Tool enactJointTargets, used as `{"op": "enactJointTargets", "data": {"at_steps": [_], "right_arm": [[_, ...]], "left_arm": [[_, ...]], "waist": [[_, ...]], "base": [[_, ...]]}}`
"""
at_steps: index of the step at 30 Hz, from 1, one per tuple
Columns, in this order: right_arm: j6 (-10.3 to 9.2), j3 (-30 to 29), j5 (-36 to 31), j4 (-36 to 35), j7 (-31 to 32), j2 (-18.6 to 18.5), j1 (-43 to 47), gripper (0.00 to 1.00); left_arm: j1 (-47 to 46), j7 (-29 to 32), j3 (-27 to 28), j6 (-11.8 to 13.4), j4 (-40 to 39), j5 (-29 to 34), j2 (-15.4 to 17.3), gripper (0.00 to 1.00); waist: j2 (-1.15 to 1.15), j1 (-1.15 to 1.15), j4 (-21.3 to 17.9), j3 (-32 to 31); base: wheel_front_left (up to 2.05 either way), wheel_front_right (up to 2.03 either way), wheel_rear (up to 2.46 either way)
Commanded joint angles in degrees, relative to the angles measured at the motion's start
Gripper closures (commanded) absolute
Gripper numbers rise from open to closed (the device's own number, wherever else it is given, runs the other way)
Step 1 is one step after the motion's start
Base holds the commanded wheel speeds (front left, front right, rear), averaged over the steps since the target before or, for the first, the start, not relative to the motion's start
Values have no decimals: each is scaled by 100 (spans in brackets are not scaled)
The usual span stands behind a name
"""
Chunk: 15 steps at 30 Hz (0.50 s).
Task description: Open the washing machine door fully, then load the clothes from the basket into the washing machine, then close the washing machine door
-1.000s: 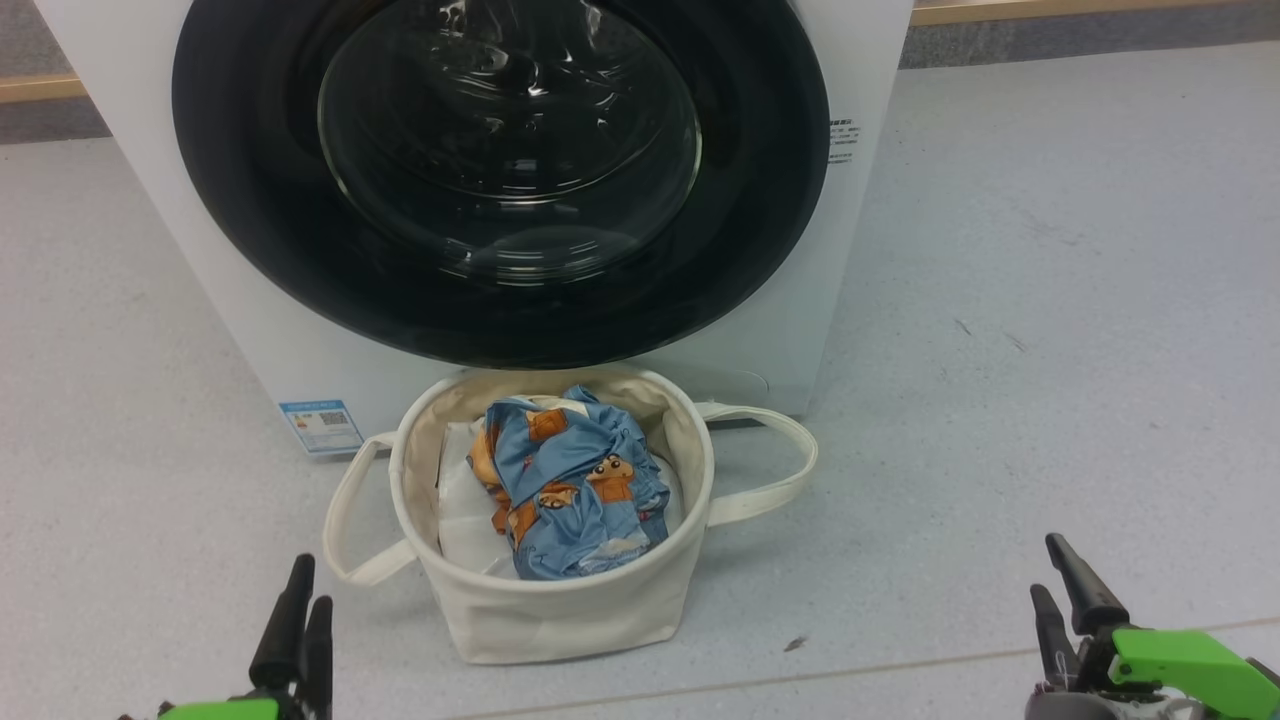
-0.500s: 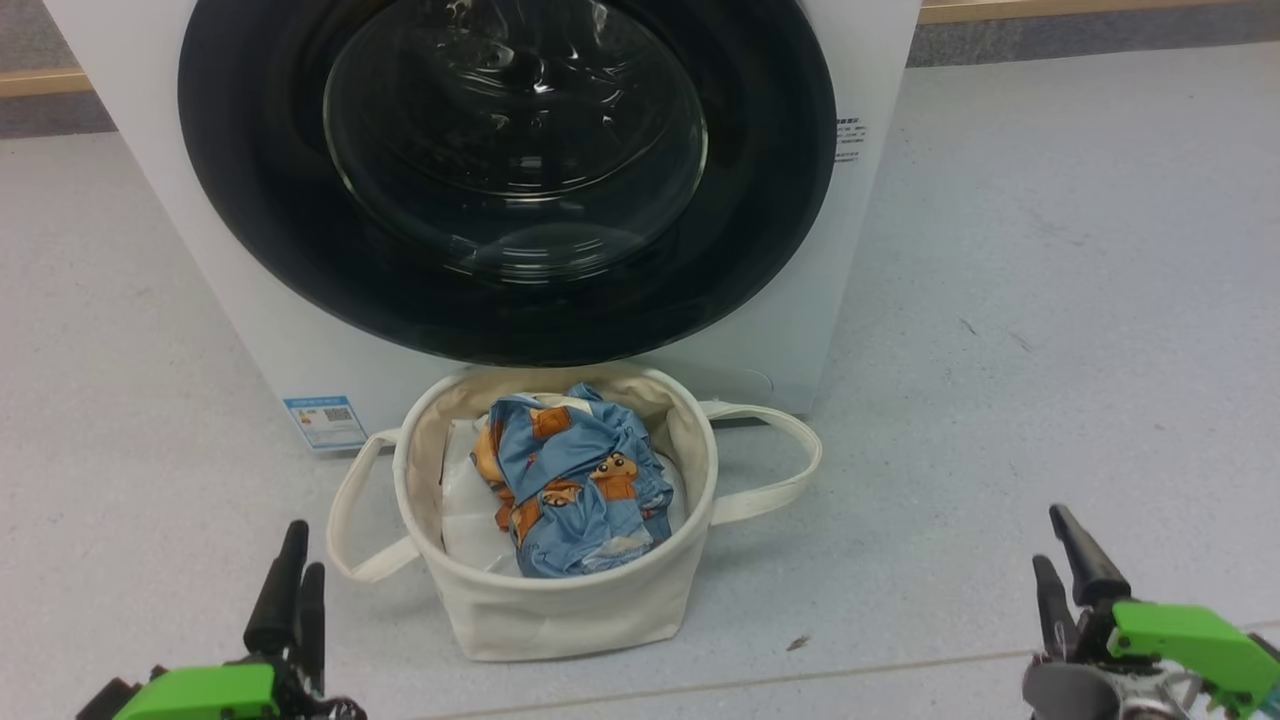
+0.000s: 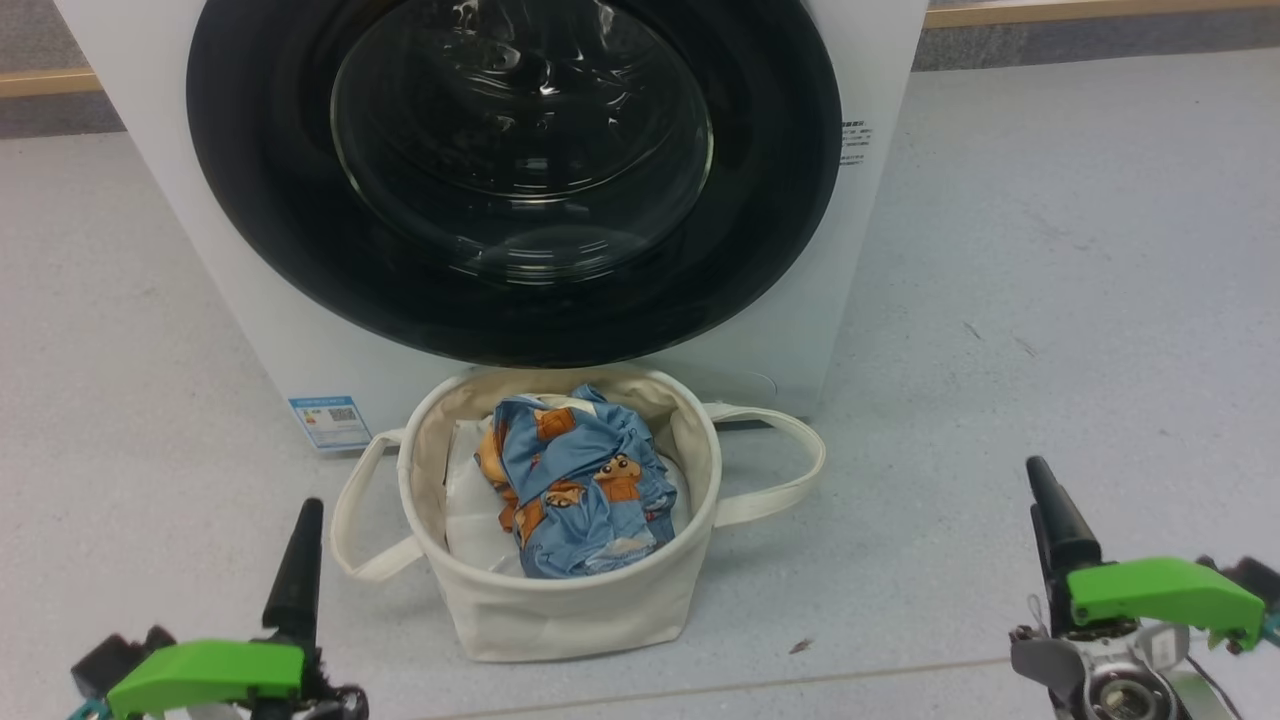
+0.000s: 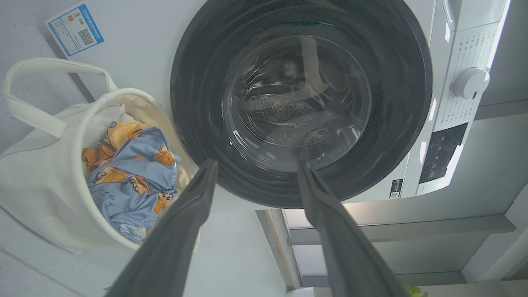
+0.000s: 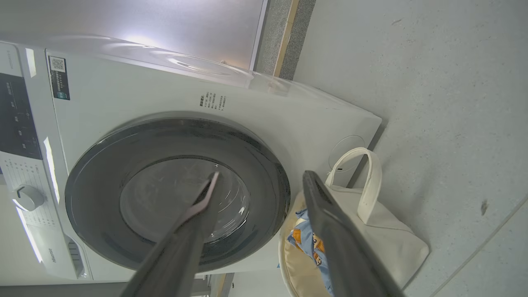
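The white washing machine (image 3: 880, 230) stands ahead, and its door (image 3: 270, 250), black-rimmed with a bulging glass window, lies shut flat against the front. On the floor just below the door sits the cream basket (image 3: 560, 610), with the blue bear-print clothes (image 3: 580, 480) on white padding inside it. My left gripper (image 3: 310, 510) hovers low to the left of the basket. It is open and empty in the left wrist view (image 4: 256, 164). Off to the basket's right, my right gripper (image 3: 1040, 475) is also open and empty (image 5: 262, 175).
A blue label sticker (image 3: 328, 422) marks the machine's lower left corner. The control panel and dial (image 4: 470, 82) are on the machine's top band. Grey floor (image 3: 1050, 300) spreads to the right, with a wooden skirting strip (image 3: 1100, 12) at the back.
Both grippers have turned on their wrists, so each pair of fingers now lines up in the head view, and both have risen a little. The head camera has shifted slightly.
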Motion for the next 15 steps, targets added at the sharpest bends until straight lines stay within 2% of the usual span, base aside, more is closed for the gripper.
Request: {"op": "enactJointTargets", "data": {"at_steps": [1,11,15], "right_arm": [[0,86,-317,-231,-60,-125,-354,0],[0,357,-1647,-371,-181,-203,-483,0],[0,413,-2008,-423,-225,-243,-501,0]], "left_arm": [[-393,-93,-30,-13,-168,239,172,0],[-577,-323,-448,108,-174,1488,437,0],[-635,-390,-504,88,-166,1750,465,0]], "waist": [[0,0,9,-1],[0,0,70,-14],[0,0,103,-13]], "base": [[0,0,0],[0,0,0],[0,0,0]]}}
